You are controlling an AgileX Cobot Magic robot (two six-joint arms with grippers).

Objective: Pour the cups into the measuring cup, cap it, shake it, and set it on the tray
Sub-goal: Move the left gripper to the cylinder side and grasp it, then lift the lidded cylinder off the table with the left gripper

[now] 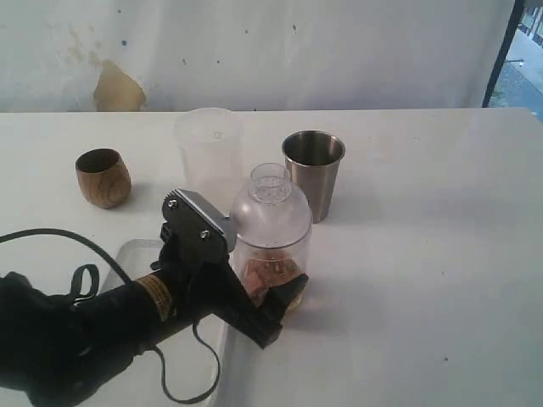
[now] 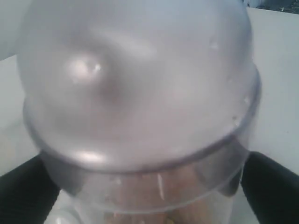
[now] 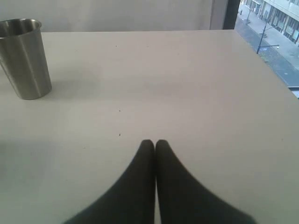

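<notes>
The clear measuring cup (image 1: 271, 254) stands on the table with a domed clear lid (image 1: 271, 203) on it and brown bits in its bottom. My left gripper (image 1: 280, 309) is open, its black fingers (image 2: 273, 186) flanking the cup's lower part; the cup (image 2: 154, 196) fills the left wrist view. The brown wooden cup (image 1: 103, 177) sits at the far left. The steel tumbler (image 1: 313, 174) stands behind the measuring cup, upright (image 3: 25, 58). The white tray (image 1: 136, 254) lies under my left arm, mostly hidden. My right gripper (image 3: 155, 144) is shut and empty above bare table.
A frosted plastic cup (image 1: 209, 153) stands between the wooden cup and the tumbler. A black cable (image 1: 59, 237) loops over the table at the left. The table's far edge meets a white wall.
</notes>
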